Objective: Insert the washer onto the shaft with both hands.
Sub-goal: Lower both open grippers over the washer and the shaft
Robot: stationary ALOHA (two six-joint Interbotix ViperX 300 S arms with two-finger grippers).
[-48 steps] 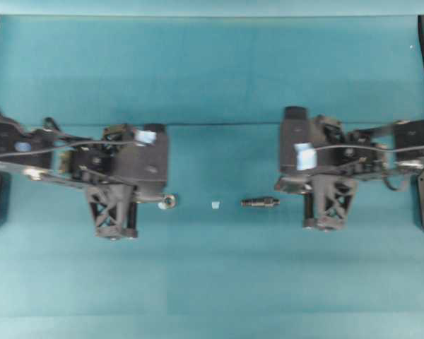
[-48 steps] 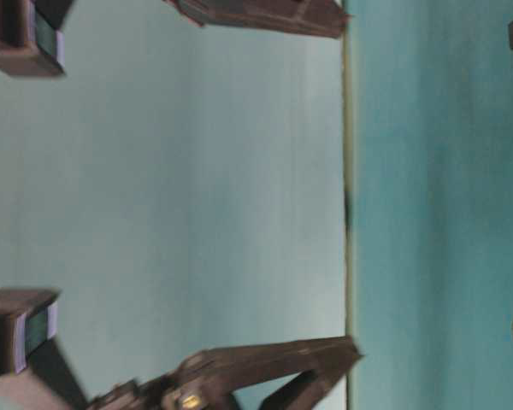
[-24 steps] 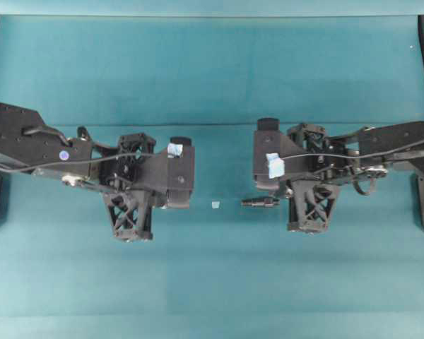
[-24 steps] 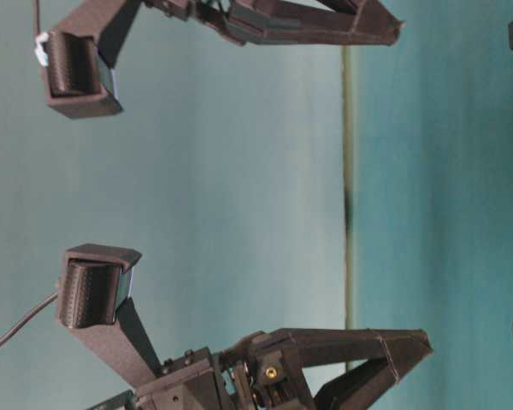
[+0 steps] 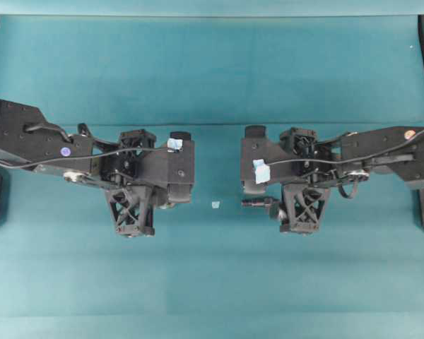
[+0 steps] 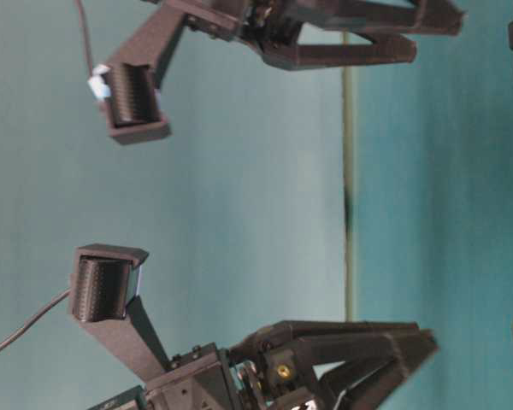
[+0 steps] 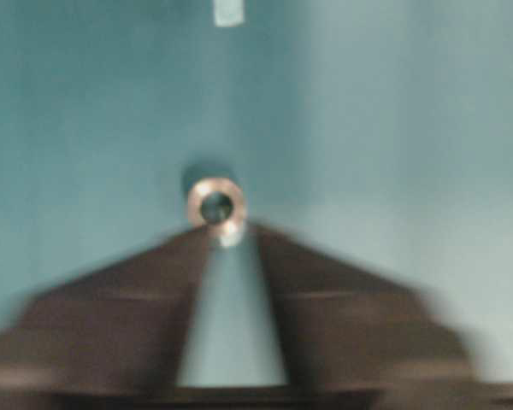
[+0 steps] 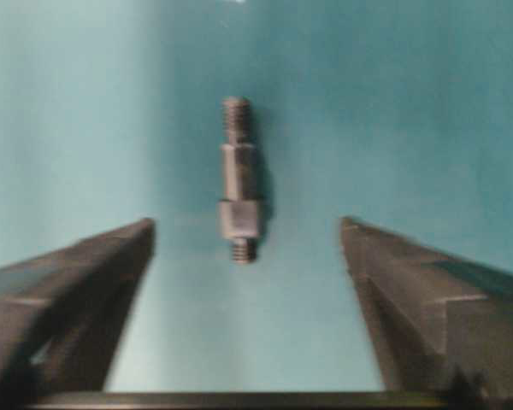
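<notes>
Approach Stage: Both Parts on Table, Neither Grasped

Table (image 5: 212, 70), teal, carries everything. Left gripper (image 7: 231, 248) shows two blurred dark fingers with a narrow gap at their tips; how far it stands apart cannot be judged reliably. Right gripper (image 8: 248, 235) stands wide, nothing between its fingers. Shaft (image 8: 238, 190) lies flat at frame centre in the right wrist view, just ahead of the fingertips and midway between them. Washer (image 7: 215, 206) lies flat at the left fingertips, centre of the left wrist view; contact cannot be confirmed. Tape scrap (image 5: 215, 205) sits between the arms in the overhead view.

Recommendation: straddle the shaft's thick collar squarely before closing; pinch the washer by its rim, leaving the hole unobstructed.
</notes>
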